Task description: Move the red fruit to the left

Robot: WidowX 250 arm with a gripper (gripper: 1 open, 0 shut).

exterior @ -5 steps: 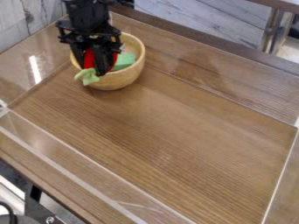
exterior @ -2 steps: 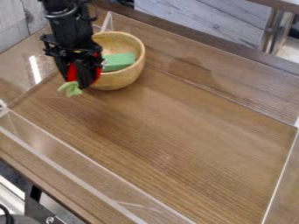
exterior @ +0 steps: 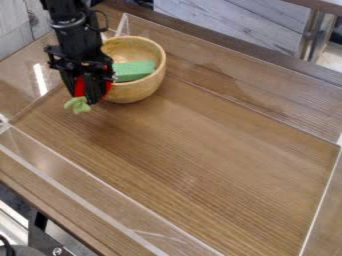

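Camera view: the red fruit (exterior: 88, 88), green cap (exterior: 78, 103) hanging down, is pinched in the black gripper (exterior: 87, 90) just left of the wooden bowl (exterior: 144, 88), which holds a green block (exterior: 132, 70), over the table (exterior: 201, 150).

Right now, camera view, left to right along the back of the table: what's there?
Claw shut on the red fruit → wooden bowl holding the green block → bare table out to the right edge.
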